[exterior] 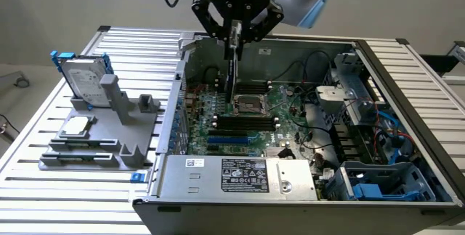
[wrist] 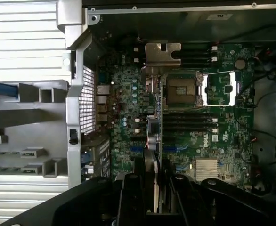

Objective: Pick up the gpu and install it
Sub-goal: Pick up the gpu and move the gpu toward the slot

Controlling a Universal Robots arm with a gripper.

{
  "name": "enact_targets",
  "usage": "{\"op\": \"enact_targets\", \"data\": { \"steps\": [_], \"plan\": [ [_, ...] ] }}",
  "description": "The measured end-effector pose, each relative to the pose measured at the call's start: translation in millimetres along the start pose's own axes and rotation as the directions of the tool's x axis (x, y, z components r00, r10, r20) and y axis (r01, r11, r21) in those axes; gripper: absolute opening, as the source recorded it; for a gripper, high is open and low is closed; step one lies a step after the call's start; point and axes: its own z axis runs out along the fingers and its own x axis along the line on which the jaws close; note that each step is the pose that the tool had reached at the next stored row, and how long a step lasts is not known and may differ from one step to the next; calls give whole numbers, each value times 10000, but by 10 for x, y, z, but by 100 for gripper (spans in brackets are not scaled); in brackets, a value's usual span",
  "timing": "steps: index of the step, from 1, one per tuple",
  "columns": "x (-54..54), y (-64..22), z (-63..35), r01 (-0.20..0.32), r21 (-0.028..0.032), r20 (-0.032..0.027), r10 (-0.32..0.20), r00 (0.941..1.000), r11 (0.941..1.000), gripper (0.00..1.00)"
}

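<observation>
Closest to the wrist camera, the gripper [wrist: 152,162] is clamping one gpu [wrist: 153,132] between its two fingers [wrist: 128,188]. I am reading the card edge-on, with its one silver bracket [wrist: 162,54] at the far end.

In the exterior view, I am seeing the gripper [exterior: 234,33] hanging over the one open case [exterior: 407,72]. The gpu [exterior: 230,77] is hanging upright below it. Its lower edge is reaching down toward the motherboard [exterior: 291,110], just beside the one socket [exterior: 247,104] on the exterior view's left. I cannot tell whether the card is touching the board.

One power supply [exterior: 240,175] is sitting at the near end of the case.

On the table [exterior: 43,191], at the exterior view's left, one grey fixture [exterior: 95,148] is carrying one drive [exterior: 84,80] and one chip [exterior: 78,127].
</observation>
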Motion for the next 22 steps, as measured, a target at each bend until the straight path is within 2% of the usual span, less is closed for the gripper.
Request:
{"op": "enact_targets", "data": {
  "steps": [3,6,21,22],
  "plan": [
    [-111,0,46,8,35,2,-8,10000,10000,27],
    [-168,0,67,37,36,46,-37,10000,10000,27],
    [-337,0,144,327,48,536,-329,9980,9995,27],
    [-352,-1,151,328,45,548,-330,9980,9995,27]
  ]
}}
